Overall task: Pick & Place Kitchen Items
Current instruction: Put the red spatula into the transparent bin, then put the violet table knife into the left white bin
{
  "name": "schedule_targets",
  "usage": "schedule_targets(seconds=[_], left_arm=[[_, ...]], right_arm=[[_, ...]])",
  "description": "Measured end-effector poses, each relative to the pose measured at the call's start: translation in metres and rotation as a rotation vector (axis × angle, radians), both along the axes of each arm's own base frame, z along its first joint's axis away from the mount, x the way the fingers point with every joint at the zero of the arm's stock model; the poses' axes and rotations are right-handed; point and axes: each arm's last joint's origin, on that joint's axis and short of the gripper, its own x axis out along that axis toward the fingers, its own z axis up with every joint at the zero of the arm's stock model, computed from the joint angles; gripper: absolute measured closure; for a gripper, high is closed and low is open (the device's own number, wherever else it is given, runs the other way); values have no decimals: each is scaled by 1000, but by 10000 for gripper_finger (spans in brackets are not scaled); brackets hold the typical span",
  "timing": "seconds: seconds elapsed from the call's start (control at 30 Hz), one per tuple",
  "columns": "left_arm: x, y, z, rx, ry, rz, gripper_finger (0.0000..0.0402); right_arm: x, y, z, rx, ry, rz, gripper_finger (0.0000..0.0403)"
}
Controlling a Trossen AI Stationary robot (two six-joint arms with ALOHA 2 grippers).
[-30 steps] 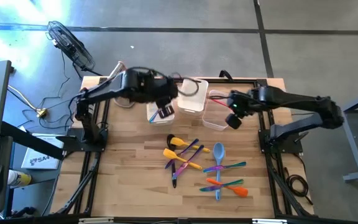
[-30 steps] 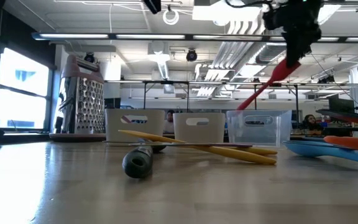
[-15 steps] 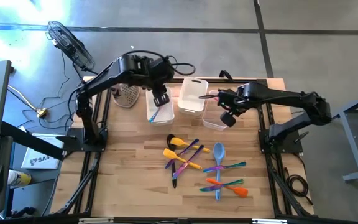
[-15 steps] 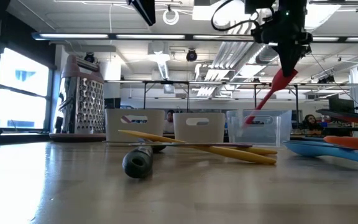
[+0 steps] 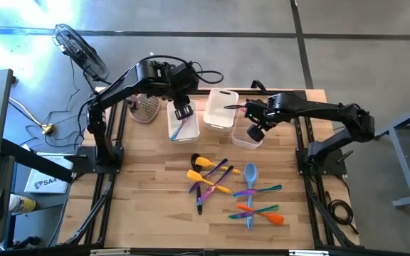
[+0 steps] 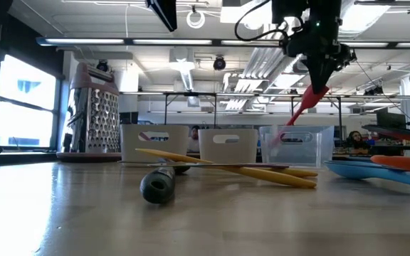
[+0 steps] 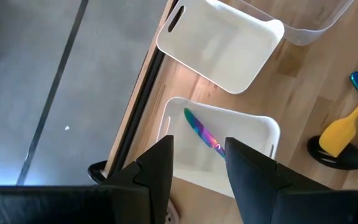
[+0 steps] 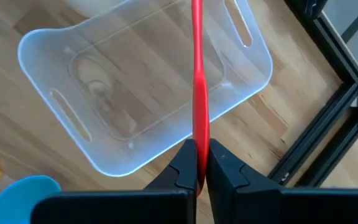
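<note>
Eleven or so utensils (image 5: 230,186) lie piled on the table (image 5: 148,206), nearer the front edge than the clear tub (image 5: 246,128); exact count hard to tell from overlap. Right gripper (image 5: 256,122) above the clear tub, fingers clamped on a red spatula (image 8: 197,93) that hangs over the tub's inside, not touching it. Beside the clear tub, two white tubs: the middle one (image 7: 219,43) and the left one (image 7: 216,149), with a multicolour knife (image 7: 201,130) inside. Left gripper (image 7: 197,165) hovers over the left one, fingers apart, holding nothing.
</note>
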Motion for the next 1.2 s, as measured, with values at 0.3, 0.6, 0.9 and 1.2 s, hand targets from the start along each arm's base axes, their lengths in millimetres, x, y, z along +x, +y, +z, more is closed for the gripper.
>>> schedule_targets(seconds=[0.3, 0.6, 0.9, 1.2], left_arm=[[0, 0, 0, -3, 0, -2, 263], [1, -2, 0, -26, -6, -17, 263], [1, -2, 0, -29, -9, -11, 263], [2, -4, -1, -95, -26, -48, 263]], right_arm=[[6, -1, 0, -10, -58, 4, 366], [13, 0, 0, 73, -138, 37, 344], [17, 0, 1, 79, -173, 83, 260], [6, 7, 24, 26, -304, 151, 251]])
